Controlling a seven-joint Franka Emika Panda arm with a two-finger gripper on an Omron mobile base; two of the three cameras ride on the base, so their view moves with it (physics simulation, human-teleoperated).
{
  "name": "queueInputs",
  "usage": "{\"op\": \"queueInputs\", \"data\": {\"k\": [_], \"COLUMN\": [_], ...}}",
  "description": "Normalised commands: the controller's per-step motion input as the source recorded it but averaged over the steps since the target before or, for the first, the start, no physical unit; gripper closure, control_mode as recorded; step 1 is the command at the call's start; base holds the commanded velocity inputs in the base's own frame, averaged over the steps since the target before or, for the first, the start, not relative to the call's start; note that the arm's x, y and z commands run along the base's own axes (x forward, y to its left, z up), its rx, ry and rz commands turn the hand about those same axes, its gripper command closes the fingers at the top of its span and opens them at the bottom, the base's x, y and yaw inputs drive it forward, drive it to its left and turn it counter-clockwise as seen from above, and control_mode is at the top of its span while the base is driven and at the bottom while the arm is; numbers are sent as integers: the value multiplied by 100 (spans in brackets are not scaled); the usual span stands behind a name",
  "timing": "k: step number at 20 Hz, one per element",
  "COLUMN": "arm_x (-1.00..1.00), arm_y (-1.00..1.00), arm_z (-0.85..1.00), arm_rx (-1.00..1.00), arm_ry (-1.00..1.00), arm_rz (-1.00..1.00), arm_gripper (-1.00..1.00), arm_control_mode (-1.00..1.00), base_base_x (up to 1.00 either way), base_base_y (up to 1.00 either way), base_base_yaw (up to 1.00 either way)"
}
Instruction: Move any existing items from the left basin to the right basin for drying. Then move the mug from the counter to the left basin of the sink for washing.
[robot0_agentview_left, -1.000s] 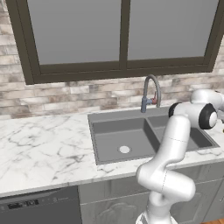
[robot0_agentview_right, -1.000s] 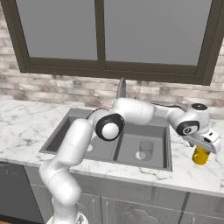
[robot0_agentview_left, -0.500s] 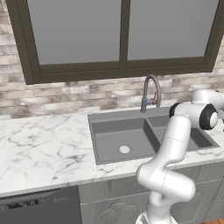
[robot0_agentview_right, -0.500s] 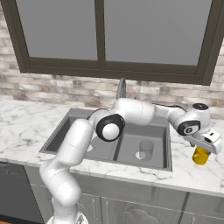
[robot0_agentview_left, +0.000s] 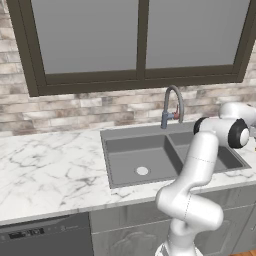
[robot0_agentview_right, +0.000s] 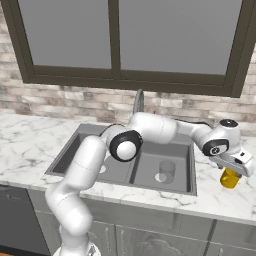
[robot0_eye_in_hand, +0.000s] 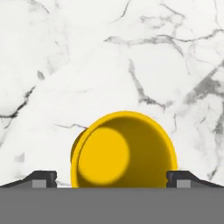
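— Where's the mug (robot0_eye_in_hand: 124, 151)?

— Standing upright on the counter (robot0_agentview_right: 220, 197), to the right of the sink (robot0_agentview_right: 187, 187). In the hand view its open mouth faces the camera, sitting between the two dark fingertips (robot0_eye_in_hand: 43, 178), one on each side of the rim.

— So the gripper (robot0_agentview_right: 234, 170) has it?

— No. The jaws stand wide apart around the mug, with a gap to its wall on one side only. In the right base view the hand hangs directly over it, hiding the mug's top.

— And the tumbler (robot0_agentview_right: 167, 171)?

— Upright in the right basin (robot0_agentview_right: 150, 172), just beside the pale drain. The left basin (robot0_agentview_left: 132, 155) has nothing in it but its own drain.

— What's the surface like?

— White marble with grey veins, running along both sides of the dark matte sink. A tall arched tap (robot0_agentview_left: 172, 102) rises behind the divider.

— The room around it?

— A brick backsplash (robot0_agentview_left: 75, 110) in pale greys and browns, and above it a dark-framed window (robot0_agentview_left: 137, 40) with grey panes. Grey cabinets (robot0_agentview_right: 150, 235) sit below, with a dishwasher (robot0_agentview_left: 45, 237) under the counter's left end.
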Motion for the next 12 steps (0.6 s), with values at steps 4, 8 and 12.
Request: {"op": "queueInputs", "data": {"k": [4, 8, 12], "arm_x": [-9, -8, -4], "arm_y": [1, 2, 4], "arm_z": [-30, -28, -17], "arm_rx": [-9, -10, -9], "arm_ry": [0, 0, 0], "arm_rz": [10, 11, 10], "arm_gripper": [-100, 100, 100], "arm_control_mode": [-100, -100, -100], "base_base_x": [0, 0, 0], "base_base_y": [0, 0, 0], "base_base_yaw": [0, 0, 0]}}
